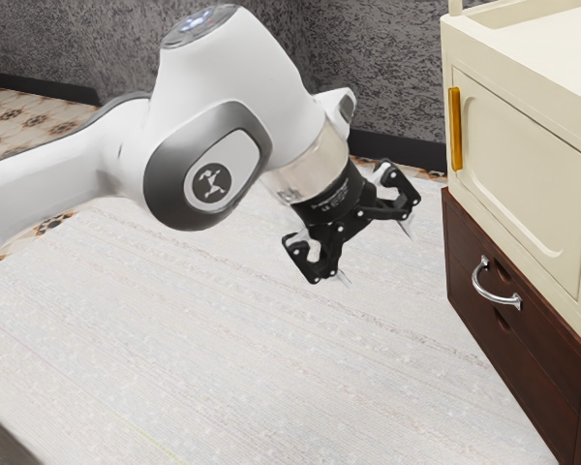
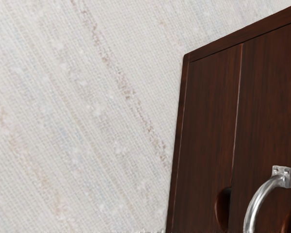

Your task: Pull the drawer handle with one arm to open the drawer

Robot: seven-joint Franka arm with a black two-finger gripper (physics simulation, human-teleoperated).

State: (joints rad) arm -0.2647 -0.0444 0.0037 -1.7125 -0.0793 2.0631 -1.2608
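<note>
In the exterior view I count one arm [image 1: 223, 107], one end effector [image 1: 377, 254] with two fingers [image 1: 399, 184], and one pale rug [image 1: 223, 358] at six o'clock. One cream cabinet [image 1: 528, 184] at two o'clock bears one gold handle [image 1: 455, 129]. One brown chest [image 1: 470, 276] at four o'clock bears one silver handle [image 1: 479, 288] and two dark notches [image 2: 224, 208].

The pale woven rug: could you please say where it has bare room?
The pale woven rug stretches bare between the white jointed arm and the dark brown wooden cabinet. It is also bare under the black two-finger end effector and beside that cabinet, topped by a cream one.
</note>
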